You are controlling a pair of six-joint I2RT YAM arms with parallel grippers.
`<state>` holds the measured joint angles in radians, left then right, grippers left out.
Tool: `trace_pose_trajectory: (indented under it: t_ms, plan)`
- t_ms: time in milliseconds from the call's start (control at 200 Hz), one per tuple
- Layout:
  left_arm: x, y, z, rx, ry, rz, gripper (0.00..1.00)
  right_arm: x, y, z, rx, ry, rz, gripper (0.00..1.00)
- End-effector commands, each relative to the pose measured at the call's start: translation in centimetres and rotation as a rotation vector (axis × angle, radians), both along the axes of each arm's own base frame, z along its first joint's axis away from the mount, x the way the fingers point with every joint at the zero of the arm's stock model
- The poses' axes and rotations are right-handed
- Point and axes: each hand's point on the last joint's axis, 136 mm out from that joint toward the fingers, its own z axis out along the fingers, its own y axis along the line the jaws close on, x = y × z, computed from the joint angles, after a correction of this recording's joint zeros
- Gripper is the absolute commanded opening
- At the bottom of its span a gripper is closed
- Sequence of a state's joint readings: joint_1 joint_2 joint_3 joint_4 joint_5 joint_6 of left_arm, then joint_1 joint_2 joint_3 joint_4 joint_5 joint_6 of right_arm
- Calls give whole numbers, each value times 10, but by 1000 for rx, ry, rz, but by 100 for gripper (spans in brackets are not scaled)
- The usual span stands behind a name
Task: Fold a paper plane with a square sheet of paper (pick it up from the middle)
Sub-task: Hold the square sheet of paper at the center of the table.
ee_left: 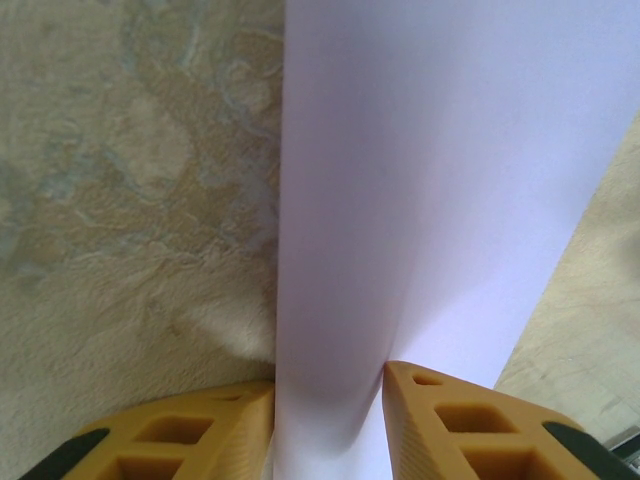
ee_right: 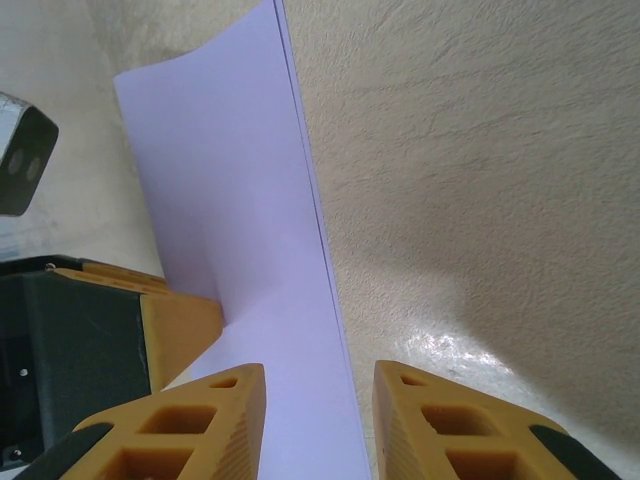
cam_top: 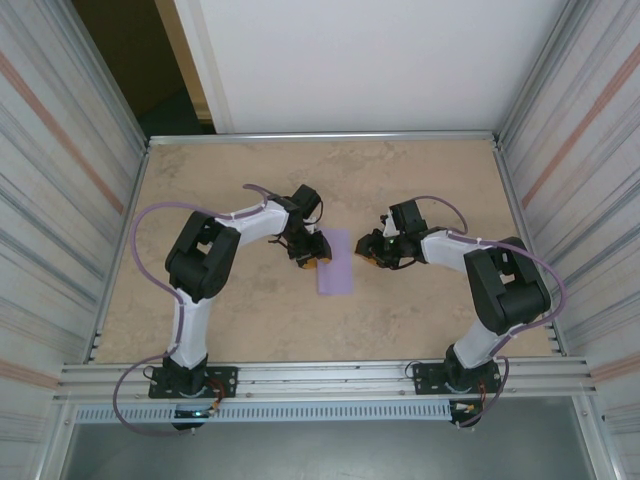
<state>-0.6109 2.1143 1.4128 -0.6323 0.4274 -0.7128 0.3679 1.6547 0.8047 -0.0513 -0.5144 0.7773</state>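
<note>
White arm links with black joints; lilac cables looping alongside; end effector fingers (ee_left: 450, 425) orange-yellow, ribbed with hollow cells.

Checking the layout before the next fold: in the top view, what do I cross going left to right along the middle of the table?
Left arm → left hand → paper → right hand → right arm.

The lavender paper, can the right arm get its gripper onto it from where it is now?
Probably yes. The right gripper sits open at the lavender paper's right edge, with that edge between its fingers. The left gripper, open at the opposite side, leaves that edge free.
</note>
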Motion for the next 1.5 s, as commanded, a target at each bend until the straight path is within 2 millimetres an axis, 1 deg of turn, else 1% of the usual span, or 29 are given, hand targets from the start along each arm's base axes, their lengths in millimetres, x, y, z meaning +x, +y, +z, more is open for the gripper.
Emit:
trace_pose_trajectory:
  t_ms: [0, 236, 666, 887, 1092, 1328, 1408, 1493]
  plan:
    - [-76, 37, -137, 258, 197, -100, 37, -1, 9, 1, 31, 10, 22, 32]
    - [-80, 39, -141, 269, 221, -72, 38, -4, 21, 1, 60, 21, 67, 30]
    - [-83, 41, -144, 274, 230, -80, 37, -10, 45, -7, 66, 50, 145, 24]
    - [-83, 41, -144, 272, 232, -83, 38, -11, 53, -13, 63, 71, 167, 19]
    - [-83, 41, -144, 272, 233, -84, 38, -15, 49, -26, 34, 103, 159, 17]
    - [-83, 41, -141, 269, 229, -88, 38, -28, 31, -55, -41, 181, 128, 14]
    - [-79, 41, -134, 270, 209, -82, 37, -34, 25, -66, -62, 213, 122, 13]
    - [-66, 32, -108, 229, 150, -68, 37, -42, 19, -77, -88, 246, 117, 12]
